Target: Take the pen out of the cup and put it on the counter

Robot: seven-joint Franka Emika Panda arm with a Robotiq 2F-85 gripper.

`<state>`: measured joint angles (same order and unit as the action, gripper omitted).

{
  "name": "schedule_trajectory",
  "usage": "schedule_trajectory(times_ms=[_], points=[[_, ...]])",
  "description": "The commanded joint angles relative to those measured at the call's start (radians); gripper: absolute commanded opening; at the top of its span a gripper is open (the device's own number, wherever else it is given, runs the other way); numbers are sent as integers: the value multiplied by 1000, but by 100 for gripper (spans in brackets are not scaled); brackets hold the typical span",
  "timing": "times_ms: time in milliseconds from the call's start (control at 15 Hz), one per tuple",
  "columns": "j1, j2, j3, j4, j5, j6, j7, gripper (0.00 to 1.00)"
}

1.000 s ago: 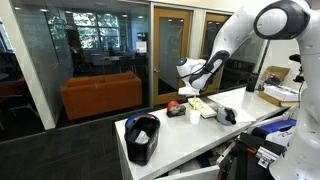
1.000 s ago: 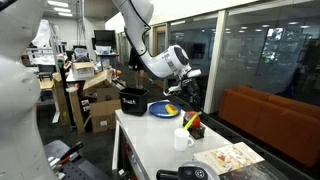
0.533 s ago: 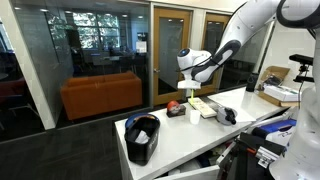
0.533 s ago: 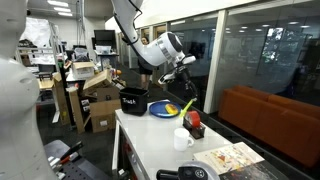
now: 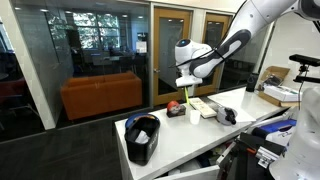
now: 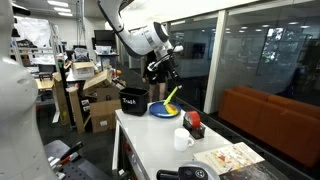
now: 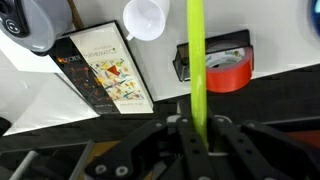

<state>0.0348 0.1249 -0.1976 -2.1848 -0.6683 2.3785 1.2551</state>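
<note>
Yellow pen [image 7: 194,50] gripped by the hand [image 7: 197,126], hanging clear above the counter

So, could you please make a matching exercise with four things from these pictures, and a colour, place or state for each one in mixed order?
Things:
1. the pen
2. the tape dispenser
3. the mug
4. the bin

Descriptions:
A. black, at one end of the counter
B. white, with a handle
C. yellow-green, held in the gripper, above the counter
D. dark, with something red in it

Pairs: 1-C, 2-D, 3-B, 4-A
</note>
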Motion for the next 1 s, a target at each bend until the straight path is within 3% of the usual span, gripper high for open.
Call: schedule_trajectory(times_ms=[0, 600, 933], points=[[-39, -13, 53, -17, 88, 27, -234, 3], [-40, 61, 90, 17, 348, -20, -855, 3], [-38, 142, 93, 48, 378, -41, -1108, 3]])
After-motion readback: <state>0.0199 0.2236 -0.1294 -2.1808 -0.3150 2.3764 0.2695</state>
